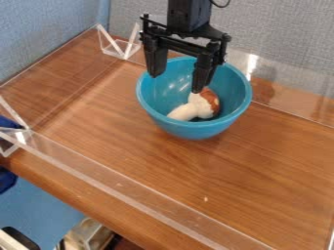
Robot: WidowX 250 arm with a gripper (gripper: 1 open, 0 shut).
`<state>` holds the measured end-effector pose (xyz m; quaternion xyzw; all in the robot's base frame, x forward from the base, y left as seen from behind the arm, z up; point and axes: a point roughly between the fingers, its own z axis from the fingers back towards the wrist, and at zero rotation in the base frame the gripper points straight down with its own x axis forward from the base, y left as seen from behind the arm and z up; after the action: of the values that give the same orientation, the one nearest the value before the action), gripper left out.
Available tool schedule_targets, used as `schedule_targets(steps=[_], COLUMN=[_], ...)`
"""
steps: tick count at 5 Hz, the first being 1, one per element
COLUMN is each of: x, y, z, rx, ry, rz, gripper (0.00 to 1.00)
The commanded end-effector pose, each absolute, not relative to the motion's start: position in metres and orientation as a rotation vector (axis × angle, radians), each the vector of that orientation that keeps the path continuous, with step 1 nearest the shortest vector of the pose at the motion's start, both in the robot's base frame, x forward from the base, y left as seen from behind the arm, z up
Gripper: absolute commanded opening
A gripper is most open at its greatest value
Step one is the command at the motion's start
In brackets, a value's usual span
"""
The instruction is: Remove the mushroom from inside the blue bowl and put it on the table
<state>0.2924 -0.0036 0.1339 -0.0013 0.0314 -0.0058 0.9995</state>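
The black robot gripper with two chunky fingers (182, 70) points down over the bowl, and its two fingers are wide apart with a gap between them. It does not hold anything. It looks like it is set up this way so the fingers can go down on both sides of something small. One finger is over the left part of the picture and the other is close to the toy, but I cannot tell if that finger touches it. The small toy mushroom with a cream-white stem (189, 109) and a reddish-brown round cap is inside the bowl. It lies on its side, with the cap up near the bowl's wall and the stem pointing down toward the front. I think it leans like that because the round walls hold it up. The deep, shiny turquoise-blue bowl (194, 130) sits upright on the table, and the mushroom is the only thing I can see in it. The bowl stands on the brown, shiny wooden table (144, 174), near the back. There is plenty of wood in front of it, so that could be a good spot for the mushroom. Next, the fingers may need to go lower and squeeze it gently, without bumping the bowl.
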Motion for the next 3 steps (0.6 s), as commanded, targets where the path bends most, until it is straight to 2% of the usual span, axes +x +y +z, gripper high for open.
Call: schedule_targets(steps=[1, 3], x=[0.300, 0.331], y=[-0.004, -0.011], z=[0.122, 0.094], rx=[0.001, 0.021], ry=[0.061, 0.060], rz=[-0.052, -0.085], gripper=[1.00, 1.00])
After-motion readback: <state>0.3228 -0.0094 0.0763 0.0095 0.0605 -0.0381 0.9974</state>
